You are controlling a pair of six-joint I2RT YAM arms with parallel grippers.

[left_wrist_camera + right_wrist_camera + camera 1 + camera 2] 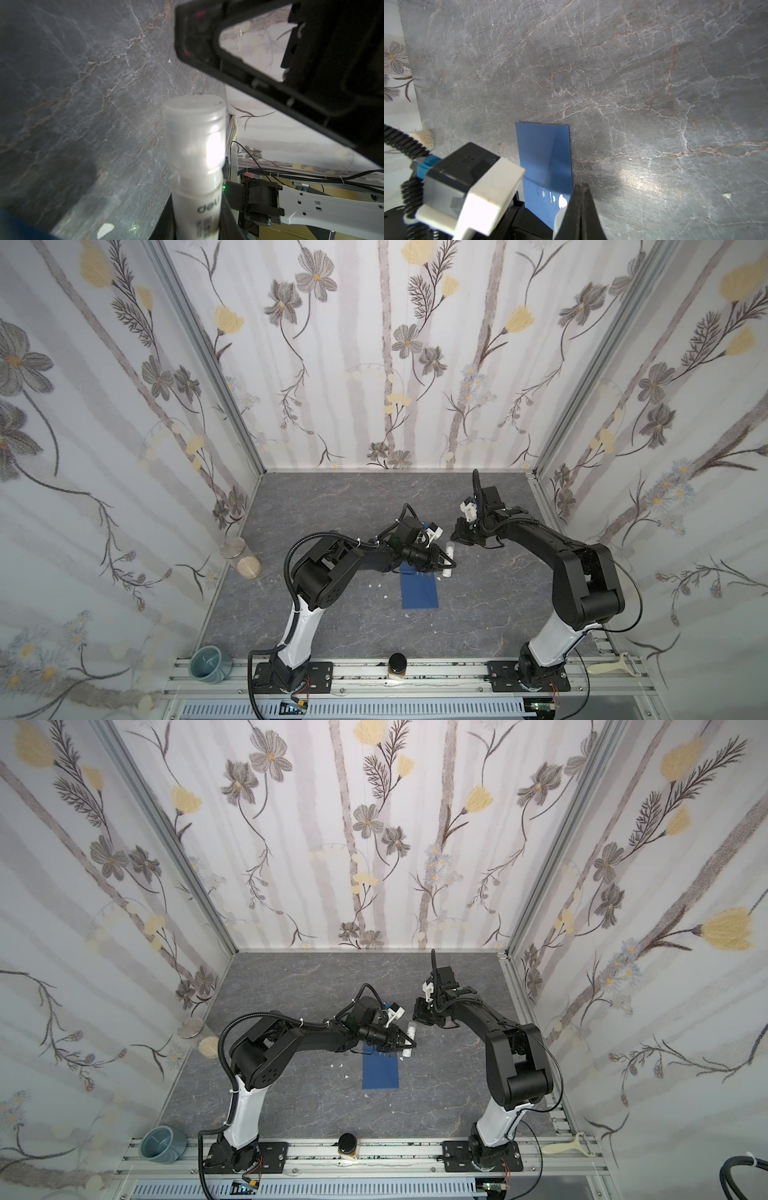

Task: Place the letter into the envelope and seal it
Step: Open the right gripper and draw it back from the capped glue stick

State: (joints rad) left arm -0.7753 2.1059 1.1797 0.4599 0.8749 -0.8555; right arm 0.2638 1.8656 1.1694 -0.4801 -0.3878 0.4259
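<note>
envelope (419, 591) flat, far end under left tool (451, 562), holding glue stick (449, 549)

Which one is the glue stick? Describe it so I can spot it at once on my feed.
On the grey marble table, find the dark blue envelope lying at the centre. At its far end the left gripper clamps the glue stick: a small white tube with a cloudy translucent cap. It is the only white tube there; the white scraps nearby lie flat.
</note>
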